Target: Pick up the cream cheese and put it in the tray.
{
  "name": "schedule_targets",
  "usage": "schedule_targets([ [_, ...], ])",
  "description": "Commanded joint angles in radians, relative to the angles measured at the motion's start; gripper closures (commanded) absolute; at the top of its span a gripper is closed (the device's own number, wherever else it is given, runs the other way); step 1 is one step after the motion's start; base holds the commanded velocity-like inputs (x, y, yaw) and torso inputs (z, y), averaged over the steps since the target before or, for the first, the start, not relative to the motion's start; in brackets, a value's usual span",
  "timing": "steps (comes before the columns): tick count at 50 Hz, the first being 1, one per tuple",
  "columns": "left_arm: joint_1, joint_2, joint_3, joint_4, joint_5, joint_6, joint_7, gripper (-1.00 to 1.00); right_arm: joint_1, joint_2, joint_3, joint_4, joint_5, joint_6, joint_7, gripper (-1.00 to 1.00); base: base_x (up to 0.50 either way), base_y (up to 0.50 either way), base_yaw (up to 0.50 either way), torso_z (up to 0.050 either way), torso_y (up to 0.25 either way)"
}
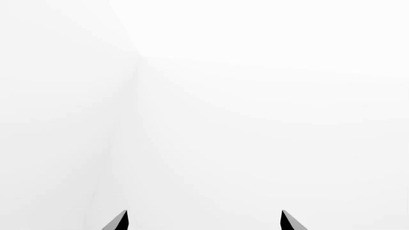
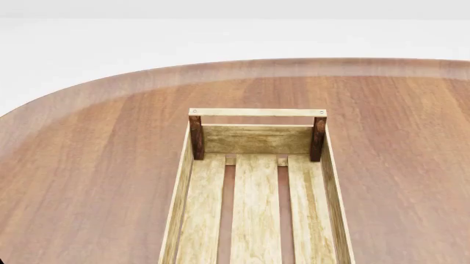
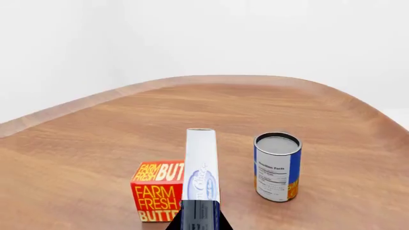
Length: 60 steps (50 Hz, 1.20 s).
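Note:
The cream cheese (image 3: pixel 201 163), a thin pale box with a blue oval logo, shows edge-on in the right wrist view, sticking out forward from my right gripper (image 3: pixel 200 215), which is shut on its near end. The table lies below and beyond it. The tray (image 2: pixel 329 181), a long light-wood crate with a slatted bottom and dark corner posts, sits in the middle of the head view with nothing in it. My left gripper (image 1: pixel 204 220) is open, its two dark fingertips (image 1: pixel 120 221) wide apart against a plain white background. Neither gripper shows in the head view.
A red-orange butter box (image 3: pixel 155 189) stands just beyond the cream cheese, and a blue-and-orange can (image 3: pixel 277 166) stands beside it. The round wooden table (image 2: pixel 88 165) curves away to a white floor and walls.

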Motion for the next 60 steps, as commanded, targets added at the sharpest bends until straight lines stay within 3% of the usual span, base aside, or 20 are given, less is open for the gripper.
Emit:
schedule_targets([
  [1, 0.000, -0.002, 0.001, 0.002, 0.000, 0.000, -0.004, -1.00, -0.001, 0.045, -0.037, -0.154, -0.064, 0.081, 0.024, 1.00, 0.00, 0.00, 0.00, 0.000, 0.000],
  [21, -0.001, -0.007, 0.003, 0.000, -0.007, 0.005, -0.007, -1.00, 0.129, 0.109, -0.120, -0.178, -0.101, 0.210, -0.002, 1.00, 0.00, 0.00, 0.00, 0.000, 0.000],
  [60, -0.003, -0.016, 0.015, 0.002, -0.017, -0.009, -0.006, -1.00, 0.503, 0.160, -0.361, 0.018, -0.182, 0.334, -0.194, 1.00, 0.00, 0.00, 0.00, 0.000, 0.001],
])
